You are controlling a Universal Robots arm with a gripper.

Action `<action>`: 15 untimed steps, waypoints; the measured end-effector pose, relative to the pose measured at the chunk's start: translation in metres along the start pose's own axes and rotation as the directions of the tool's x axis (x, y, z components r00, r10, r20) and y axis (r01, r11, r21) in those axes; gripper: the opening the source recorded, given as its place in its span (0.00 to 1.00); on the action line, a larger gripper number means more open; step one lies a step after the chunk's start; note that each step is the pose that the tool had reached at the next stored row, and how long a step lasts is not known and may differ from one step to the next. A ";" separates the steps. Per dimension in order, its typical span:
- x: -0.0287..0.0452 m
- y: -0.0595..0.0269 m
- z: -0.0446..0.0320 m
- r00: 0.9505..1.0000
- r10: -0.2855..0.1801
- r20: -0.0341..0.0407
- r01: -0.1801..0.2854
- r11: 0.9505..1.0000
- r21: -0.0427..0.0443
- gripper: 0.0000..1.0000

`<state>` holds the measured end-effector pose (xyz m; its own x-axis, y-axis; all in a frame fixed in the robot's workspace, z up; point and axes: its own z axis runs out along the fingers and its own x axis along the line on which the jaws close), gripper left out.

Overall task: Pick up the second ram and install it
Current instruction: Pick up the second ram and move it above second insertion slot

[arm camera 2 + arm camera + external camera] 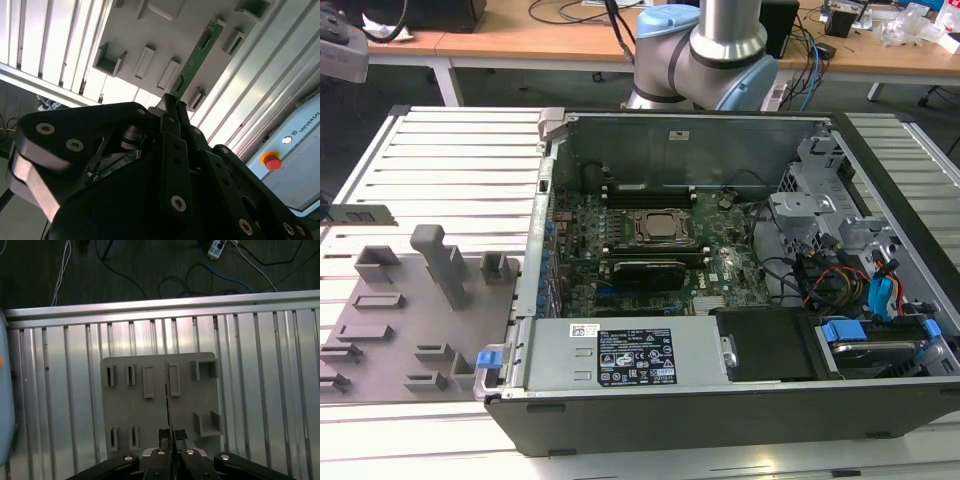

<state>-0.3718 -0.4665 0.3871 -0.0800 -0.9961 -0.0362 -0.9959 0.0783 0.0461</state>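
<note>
The second ram (pixel 196 56) is a thin green circuit-board stick, and my gripper (pixel 172 104) is shut on one end of it. The stick juts out from the black fingers (pixel 170 130) over the grey fixture (pixel 127 27). In the first wrist view the ram (pixel 167 400) shows edge-on as a thin line rising from the gripper (pixel 171 436), above the middle of the fixture (pixel 156 415) and apart from its blocks. In the exterior view the open computer case holds the motherboard, with its square processor socket (pixel 660 227) between long black slots (pixel 645 195).
The grey fixture (pixel 400 320) with upright blocks lies on the ribbed aluminium table at the exterior view's left, beside the case wall (pixel 535 250). The arm's base (pixel 705 50) stands behind the case. Drive bays and cables (pixel 860 280) fill the case's right side. A pendant with a red button (pixel 272 161) lies nearby.
</note>
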 end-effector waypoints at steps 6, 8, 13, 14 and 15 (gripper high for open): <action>-0.0142 0.0014 -0.0222 1.000 0.000 0.000 0.000 1.000 0.000 0.14; -0.0155 0.0016 -0.0275 1.000 0.000 0.000 0.000 1.000 0.000 0.14; -0.0156 0.0016 -0.0276 1.000 0.000 0.000 0.000 1.000 0.000 0.14; -0.0157 0.0012 -0.0276 1.000 0.000 0.000 0.000 1.000 0.000 0.14; -0.0157 0.0004 -0.0278 1.000 0.000 0.000 0.000 1.000 0.000 0.14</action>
<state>-0.3698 -0.4519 0.4154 -0.0801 -0.9961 -0.0360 -0.9958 0.0784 0.0464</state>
